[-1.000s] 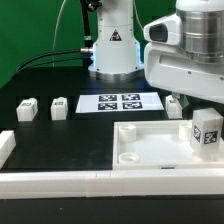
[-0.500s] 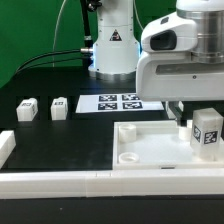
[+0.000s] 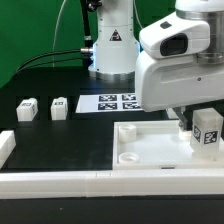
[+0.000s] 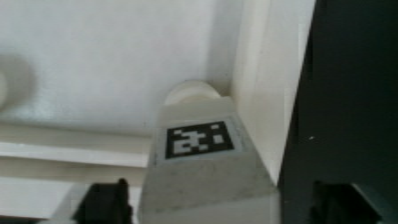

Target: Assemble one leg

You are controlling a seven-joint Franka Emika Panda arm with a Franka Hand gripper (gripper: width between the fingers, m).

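A leg, a small white block with a marker tag, stands at the exterior view's right by the right end of the large white panel. In the wrist view the leg stands between my two dark fingers, with a small gap on each side. My gripper is low over the panel's right end and open around this leg, also shown in the wrist view. Two more legs stand on the black table at the exterior view's left.
The marker board lies behind the panel, in front of the arm's base. A long white border bar runs along the front, and a short one is at the exterior view's left edge.
My gripper has stayed where it was, so its fingers still sit beside the leg. The leg has barely moved.
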